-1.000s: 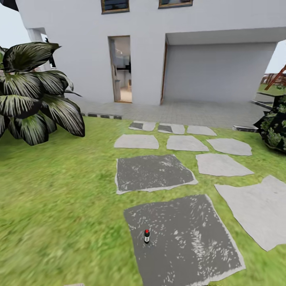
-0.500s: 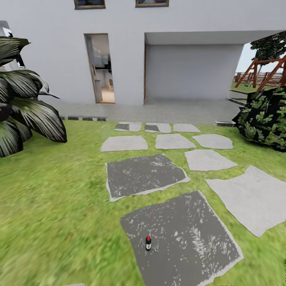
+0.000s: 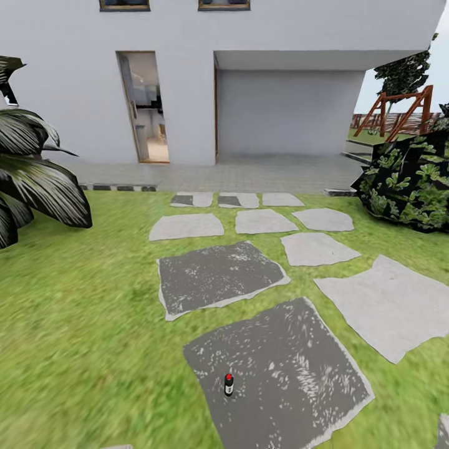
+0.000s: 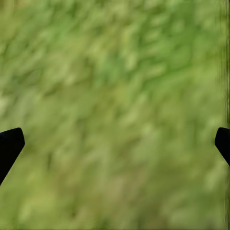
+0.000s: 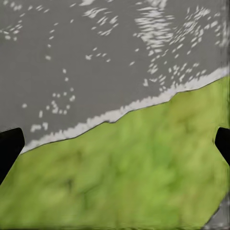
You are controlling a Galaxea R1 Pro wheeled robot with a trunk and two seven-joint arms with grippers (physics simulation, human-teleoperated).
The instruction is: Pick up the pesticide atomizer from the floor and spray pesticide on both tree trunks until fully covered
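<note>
Pesticide atomizer (image 3: 229, 385), a small dark bottle with a red cap and a pale mark on its side, stands upright on the nearest dark grey paving stone (image 3: 280, 374), close to that slab's left part and well inside its edges. Green grass (image 3: 81, 324) surrounds the slab on the left and front. A second dark slab (image 3: 215, 277) lies just beyond it, and paler stepping stones (image 3: 315, 248) continue toward a white house (image 3: 280, 75) with an open doorway (image 3: 142, 109) and a recessed grey bay beside it. A broad-leaved dark plant (image 3: 34, 181) fills the left edge of the head view; a leafy shrub (image 3: 411, 187) sits at the right, with a red-brown wooden swing frame (image 3: 402, 112) behind it.

In the left wrist view, the left gripper (image 4: 115, 143) shows as two dark fingertips (image 4: 9, 146) at opposite edges of the picture, spread wide with nothing between them, over blurred grass (image 4: 115, 96).

In the right wrist view, the right gripper (image 5: 115, 146) is likewise spread wide and empty, its dark fingertips (image 5: 8, 146) at either edge. Beneath it runs the pale rim of a dark paving stone (image 5: 96, 52) where it meets the grass (image 5: 134, 177).
</note>
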